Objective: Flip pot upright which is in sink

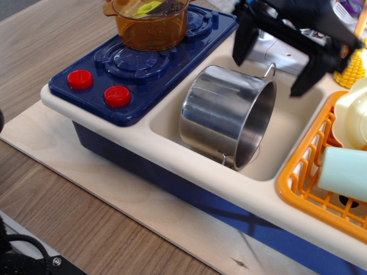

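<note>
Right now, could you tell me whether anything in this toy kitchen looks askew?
Yes: the shiny stainless-steel pot lies tipped on its side in the cream plastic sink, its mouth facing right rather than up. The black gripper hovers open above it.

An amber plastic pot (pixel 150 23) sits on the blue stove top (pixel 143 57), behind two red knobs (pixel 117 95). An orange dish rack (pixel 312 177) holds pale cups; a toy corn cob (pixel 354 67) lies behind it.
</note>
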Available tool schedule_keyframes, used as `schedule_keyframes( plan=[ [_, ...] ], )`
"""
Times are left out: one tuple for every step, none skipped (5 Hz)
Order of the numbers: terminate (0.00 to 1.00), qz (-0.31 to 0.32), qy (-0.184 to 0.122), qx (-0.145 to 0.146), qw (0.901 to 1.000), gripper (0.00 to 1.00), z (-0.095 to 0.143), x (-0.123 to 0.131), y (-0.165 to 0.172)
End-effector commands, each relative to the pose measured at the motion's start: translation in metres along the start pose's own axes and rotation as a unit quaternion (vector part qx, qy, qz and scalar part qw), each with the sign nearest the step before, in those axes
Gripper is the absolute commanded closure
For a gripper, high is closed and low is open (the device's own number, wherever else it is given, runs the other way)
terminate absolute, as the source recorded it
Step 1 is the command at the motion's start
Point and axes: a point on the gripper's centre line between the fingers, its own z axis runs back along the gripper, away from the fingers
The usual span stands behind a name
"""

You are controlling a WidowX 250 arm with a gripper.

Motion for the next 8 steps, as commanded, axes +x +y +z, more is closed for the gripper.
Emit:
schedule_keyframes(
  plan=[
    [0.0, -0.038, -0.06, 0.062, 0.9956, 0.0, -0.007, 0.0, 0.011],
    [0.0, -0.057, -0.071, 0.096, 0.9912, 0.0, -0.011, -0.002, 0.012],
    [0.0, -0.072, -0.079, 0.093, 0.9899, 0.0, -0.018, -0.002, 0.021],
    [0.0, -0.073, -0.081, 0.072, 0.9914, 0.0, -0.023, -0.001, 0.028],
    [0.0, -0.058, -0.068, 0.014, 0.9959, 1.0, -0.024, 0.0, 0.033],
    [0.0, -0.026, -0.032, -0.09, 0.9951, 1.0, -0.022, 0.004, 0.039],
    [0.0, -0.002, -0.005, -0.154, 0.9881, 1.0, -0.016, 0.007, 0.041],
    [0.0, 0.004, -0.031, -0.183, 0.9826, 0.0, -0.018, 0.006, 0.04]
  ],
)
